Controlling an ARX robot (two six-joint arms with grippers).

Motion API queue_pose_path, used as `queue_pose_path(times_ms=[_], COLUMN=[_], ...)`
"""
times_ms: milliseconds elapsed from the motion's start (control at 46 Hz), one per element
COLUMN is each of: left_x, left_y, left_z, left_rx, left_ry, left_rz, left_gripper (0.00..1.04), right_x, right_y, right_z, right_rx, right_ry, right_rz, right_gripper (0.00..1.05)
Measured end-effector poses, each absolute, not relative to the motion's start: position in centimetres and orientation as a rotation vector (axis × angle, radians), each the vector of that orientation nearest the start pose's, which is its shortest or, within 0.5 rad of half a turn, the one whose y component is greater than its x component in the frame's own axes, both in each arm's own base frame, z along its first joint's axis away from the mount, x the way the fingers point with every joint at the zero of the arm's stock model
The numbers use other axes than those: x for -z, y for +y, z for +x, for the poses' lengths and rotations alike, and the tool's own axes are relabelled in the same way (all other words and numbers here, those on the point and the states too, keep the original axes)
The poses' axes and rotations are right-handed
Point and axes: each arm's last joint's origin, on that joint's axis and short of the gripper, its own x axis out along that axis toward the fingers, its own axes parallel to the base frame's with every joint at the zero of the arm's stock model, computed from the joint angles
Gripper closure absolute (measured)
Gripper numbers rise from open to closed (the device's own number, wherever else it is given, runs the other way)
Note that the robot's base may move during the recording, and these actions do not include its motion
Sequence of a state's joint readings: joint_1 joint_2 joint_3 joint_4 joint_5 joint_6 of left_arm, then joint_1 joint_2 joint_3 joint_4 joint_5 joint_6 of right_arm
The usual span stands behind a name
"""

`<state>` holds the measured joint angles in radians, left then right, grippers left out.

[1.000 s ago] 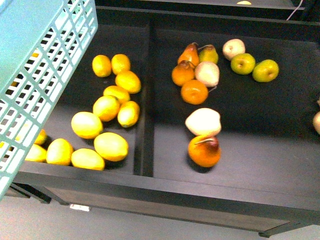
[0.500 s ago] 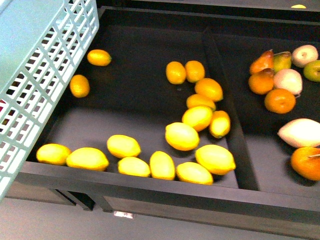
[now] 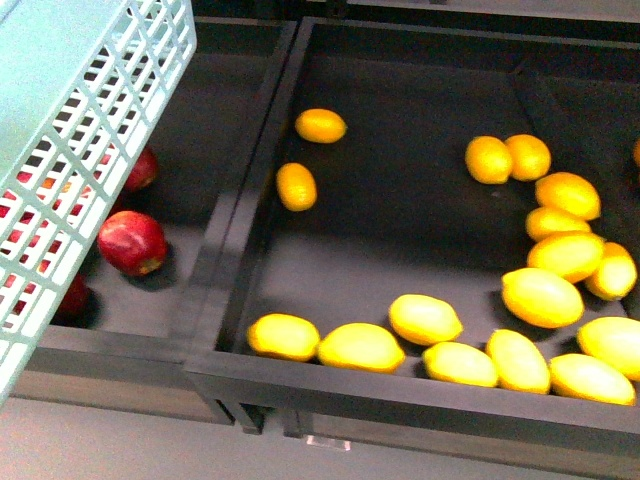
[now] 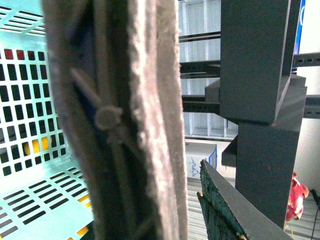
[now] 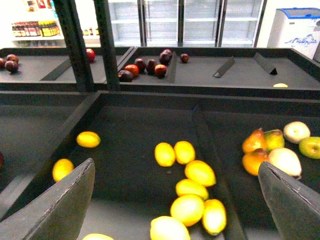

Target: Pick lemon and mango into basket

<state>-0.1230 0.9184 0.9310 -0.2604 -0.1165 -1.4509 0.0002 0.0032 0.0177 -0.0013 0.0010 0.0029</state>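
— Basket [image 3: 90,150] edge, where?
— Upper left of my front view; its slotted wall overhangs the red apples [image 3: 130,243], with the divider [image 3: 245,215] just to the right.
— Fruit?
— Lemon [image 3: 296,186] left of centre, near the divider. Mango [image 3: 360,346] lower centre, against the front rim [image 3: 400,392]. Bare floor [image 3: 400,220] lies between them.
— Claws?
— Right gripper [image 5: 175,165] spread wide, nothing in it. Left gripper [image 4: 197,185]: the brown handle [image 4: 115,120] fills its view, so I cannot tell.

A grocery shop: dark partitioned bins [image 3: 400,392] of loose fruit [image 3: 425,318], glass-door fridges [image 5: 200,20] behind, a shelf of bottles [image 5: 31,29], a plastic shopping basket [image 3: 70,190].
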Motion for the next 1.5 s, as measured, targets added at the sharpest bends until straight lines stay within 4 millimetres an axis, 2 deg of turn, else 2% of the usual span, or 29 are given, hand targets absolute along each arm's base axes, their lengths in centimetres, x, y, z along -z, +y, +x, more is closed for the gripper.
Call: queue_pose_path(times_ms=[848, 891, 913, 1000, 1087, 1174, 1283, 1370, 1500], left_x=[-35.3, -35.3, -35.2, -35.7, -35.0, -34.4, -34.2, -34.1, -33.1], left_y=[-1.8, -1.8, -1.9, -3.0, -4.9, -7.0, -8.8, -11.7, -16.2], left_z=[19.7, 19.7, 19.8, 20.9, 23.0, 25.6, 27.5, 29.8, 31.9], left_rx=[-0.207, -0.200, -0.195, -0.233, -0.182, -0.145, -0.115, -0.052, 0.061], left_ry=[0.175, 0.181, 0.239, 0.575, 0.714, 0.737, 0.743, 0.759, 0.826], left_rz=[-1.388, -1.386, -1.362, -1.100, -0.934, -0.902, -0.887, -0.891, -0.879], left_gripper=[0.77, 0.77, 0.77, 0.77, 0.78, 0.78, 0.78, 0.78, 0.78], right_x=[-16.9, -16.9, -16.9, -16.9, -16.9, -16.9, -16.9, -16.9, -16.9], right_y=[0.0, 0.0, 0.0, 0.0, 0.0, 0.0, 0.0, 0.0, 0.0], right_z=[9.7, 9.7, 9.7, 9.7, 9.7, 9.7, 9.7, 9.7, 9.7], right_rx=[-0.007, -0.005, -0.003, -0.002, -0.002, -0.001, 0.001, 0.000, 0.000], right_ry=[-0.012, -0.012, -0.012, -0.012, -0.012, -0.012, -0.012, -0.012, -0.012], right_rz=[0.003, 0.003, 0.003, 0.003, 0.002, 0.003, 0.003, 0.003, 0.003], right_gripper=[0.09, 0.09, 0.09, 0.09, 0.09, 0.09, 0.09, 0.09, 0.09])
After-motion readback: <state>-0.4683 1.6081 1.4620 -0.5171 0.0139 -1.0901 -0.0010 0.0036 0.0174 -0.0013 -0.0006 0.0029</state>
